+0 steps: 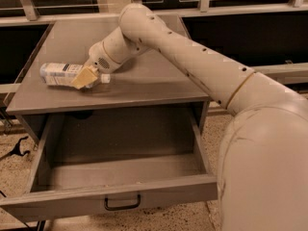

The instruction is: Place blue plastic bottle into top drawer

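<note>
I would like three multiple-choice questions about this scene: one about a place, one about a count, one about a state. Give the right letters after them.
1. Where does the blue plastic bottle lie?
A. inside the drawer
B. on the cabinet top, near its left side
C. on the floor

2. How many handles does the front of the top drawer carry?
A. one
B. two
C. three

3. What is the state of the top drawer?
A. shut
B. pulled open
C. taken out of the cabinet

Answers:
1 B: the bottle lies on its side there, with the end effector at it.
2 A: one dark bar handle sits at the centre.
3 B: the drawer's inside shows below the cabinet top.
</note>
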